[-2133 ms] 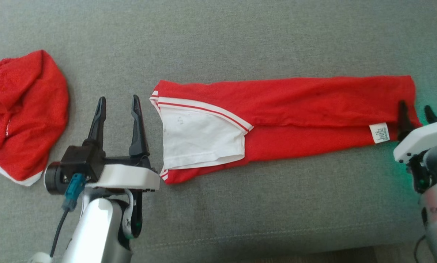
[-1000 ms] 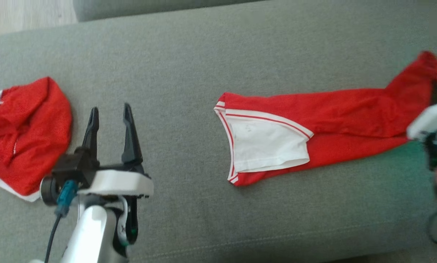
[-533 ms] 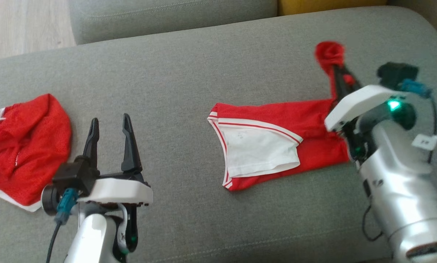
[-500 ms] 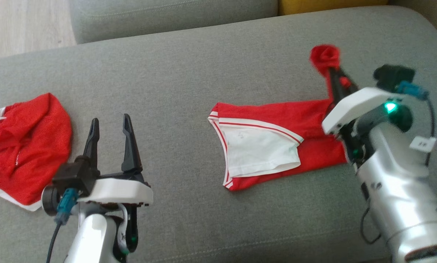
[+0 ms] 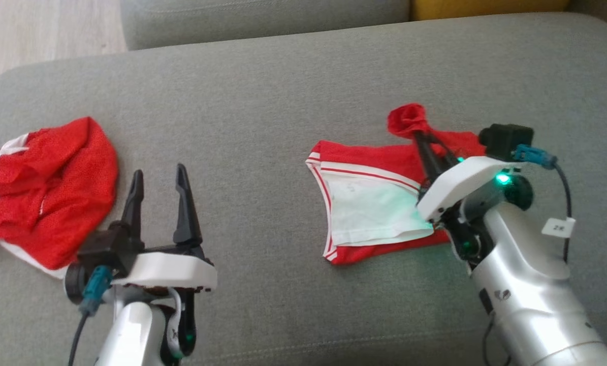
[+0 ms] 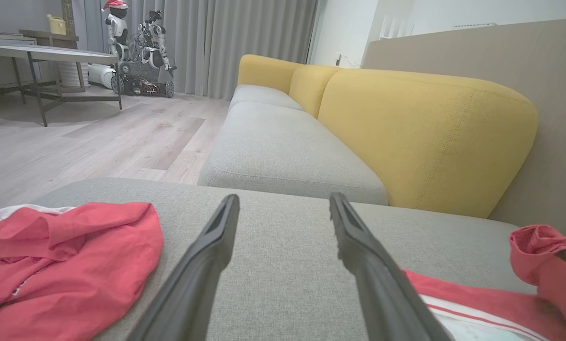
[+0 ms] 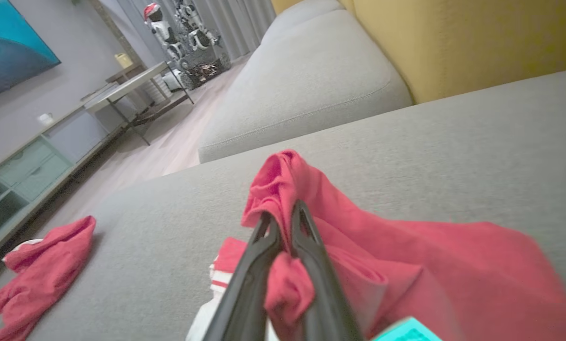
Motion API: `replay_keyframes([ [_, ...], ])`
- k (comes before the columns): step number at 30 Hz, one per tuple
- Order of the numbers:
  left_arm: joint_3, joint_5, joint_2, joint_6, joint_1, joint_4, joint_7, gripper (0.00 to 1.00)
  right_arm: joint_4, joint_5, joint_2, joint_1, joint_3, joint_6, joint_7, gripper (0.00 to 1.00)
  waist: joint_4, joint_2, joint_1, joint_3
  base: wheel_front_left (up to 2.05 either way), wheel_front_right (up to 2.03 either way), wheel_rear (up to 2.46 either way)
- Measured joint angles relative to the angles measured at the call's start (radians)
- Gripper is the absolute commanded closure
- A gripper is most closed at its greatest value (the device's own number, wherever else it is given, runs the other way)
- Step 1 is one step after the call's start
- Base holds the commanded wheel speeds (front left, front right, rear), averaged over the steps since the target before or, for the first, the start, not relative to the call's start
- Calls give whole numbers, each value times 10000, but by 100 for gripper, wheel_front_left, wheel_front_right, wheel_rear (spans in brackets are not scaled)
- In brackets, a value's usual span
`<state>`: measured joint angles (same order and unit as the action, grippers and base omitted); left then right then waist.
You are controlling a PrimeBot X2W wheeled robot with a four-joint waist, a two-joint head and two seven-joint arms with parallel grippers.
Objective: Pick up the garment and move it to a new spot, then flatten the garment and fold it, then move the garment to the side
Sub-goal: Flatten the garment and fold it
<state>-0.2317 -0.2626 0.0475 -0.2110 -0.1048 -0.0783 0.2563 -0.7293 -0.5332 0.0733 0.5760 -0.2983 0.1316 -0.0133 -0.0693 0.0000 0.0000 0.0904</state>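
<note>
On the grey sofa seat [image 5: 262, 101], right of centre: the red garment [image 5: 364, 160] lies flat at its trimmed end, white panel [image 5: 372, 208] facing up. Right gripper [image 5: 419, 134] is pinched nearly closed on the opposite end, cloth wadded between the fingers and bulging above the tips. That end is raised off the cushion and hangs over the flat part. My reading is that this is the fold, with one end carried toward the other to halve the length while the cloth's own weight on the seat anchors it. Left gripper [image 5: 159, 172] hovers low over the seat, jaws spread wide and holding nothing. It sits well apart from the garment, between it and a second red garment [image 5: 54, 188] crumpled at the seat's left end. Probably parked clear of the fold path. The grip is on a wad rather than a clean hem, so the folded edge may land crooked.
</note>
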Motion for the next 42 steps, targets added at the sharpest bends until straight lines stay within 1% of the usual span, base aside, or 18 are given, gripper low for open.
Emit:
replay_keyframes([
  [7,-163,-44,0,-13,-10,-25,0,0,685,-1430,-19,-377,-1599,0,-40,100,336,0,0,237,0,0,0],
  [12,-188,-44,0,-15,-23,-111,0,0,428,-1985,-21,-403,-2211,0,180,100,511,0,0,407,0,0,0],
  [13,-186,-44,0,-17,-24,-127,0,0,326,-2036,-21,-403,-2299,0,276,60,536,0,0,435,0,0,0],
  [14,-186,-44,0,-19,-25,-148,0,0,278,-2182,-15,-403,-2449,0,276,0,560,0,0,457,0,0,0],
  [17,-167,-44,0,-86,-27,-176,0,0,316,-2663,-23,-403,-2863,0,282,0,562,0,0,501,0,0,0],
  [19,-148,-44,0,-86,-27,-199,0,0,341,-2709,-31,-373,-3026,0,378,0,509,0,0,488,0,0,0],
  [23,-121,-46,0,-90,-26,-221,0,0,309,-2681,-31,-291,-2907,0,504,0,375,0,0,414,0,0,0],
  [25,-104,-48,0,-90,-26,-221,0,0,100,-2395,-36,-129,-2635,0,587,0,254,0,0,347,0,0,0],
  [29,-86,-48,0,-86,-24,-219,0,0,-219,-1177,140,472,-1795,0,690,0,-45,0,0,219,0,0,0],
  [31,-73,-48,0,-86,-24,-207,0,0,-217,-690,470,623,-1427,0,696,0,-203,0,0,176,0,0,0],
  [34,-71,-48,0,-86,-24,-190,0,0,-192,136,1239,616,-880,0,905,0,-416,0,0,132,0,0,0],
  [37,-65,-48,-2,-86,-25,-161,0,0,157,830,1860,373,-510,0,1264,0,-596,0,0,119,0,0,0],
  [39,-65,-46,-2,-84,-26,-159,0,0,410,1333,2138,101,-357,0,1530,0,-700,0,0,121,0,0,0],
  [42,-69,-46,-2,-81,-26,-182,0,0,767,1791,2305,-471,211,0,1887,0,-820,0,0,146,0,0,0],
])
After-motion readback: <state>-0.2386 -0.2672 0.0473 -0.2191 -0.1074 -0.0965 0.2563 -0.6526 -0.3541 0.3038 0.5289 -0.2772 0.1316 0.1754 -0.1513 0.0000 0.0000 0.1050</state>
